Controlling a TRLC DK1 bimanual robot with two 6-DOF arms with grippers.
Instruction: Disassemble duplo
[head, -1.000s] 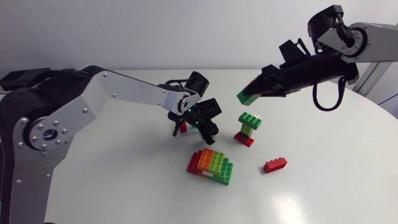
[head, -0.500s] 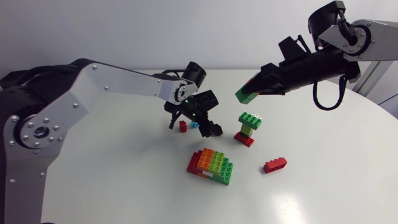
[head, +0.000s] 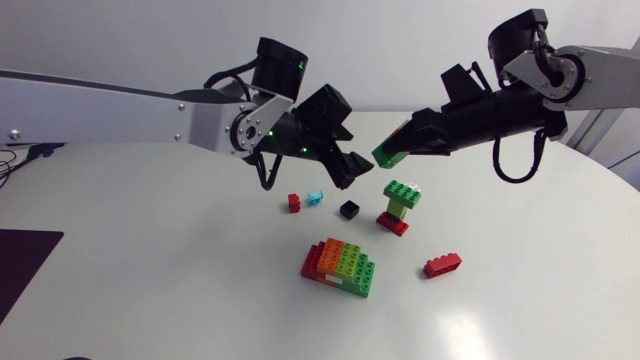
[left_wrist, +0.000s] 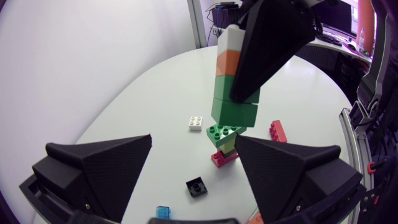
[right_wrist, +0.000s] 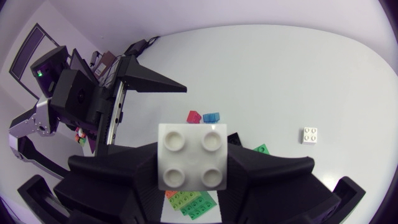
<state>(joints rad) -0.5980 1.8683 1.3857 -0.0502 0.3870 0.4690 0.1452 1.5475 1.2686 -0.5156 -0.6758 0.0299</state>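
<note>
My right gripper (head: 405, 143) hangs above the table, shut on a stack of white, orange and green bricks (left_wrist: 231, 74). The stack's white studded end (right_wrist: 191, 155) shows between its fingers. My left gripper (head: 347, 148) is raised just left of that stack, open with nothing between its fingers (left_wrist: 106, 165). Under the held stack a green-on-red tower (head: 400, 204) stands on the table. In front of it lies a block of red, orange and green bricks (head: 340, 268).
Loose pieces lie on the white table: a small red brick (head: 294, 202), a light blue piece (head: 315, 197), a black brick (head: 348, 210), a red brick (head: 442, 265) and a white brick (left_wrist: 198, 122) beyond the tower. A dark panel lies at the table's left edge.
My left gripper opened, left the black and blue pieces on the table, and rose toward the right gripper. The right arm with its stack shifted slightly left.
</note>
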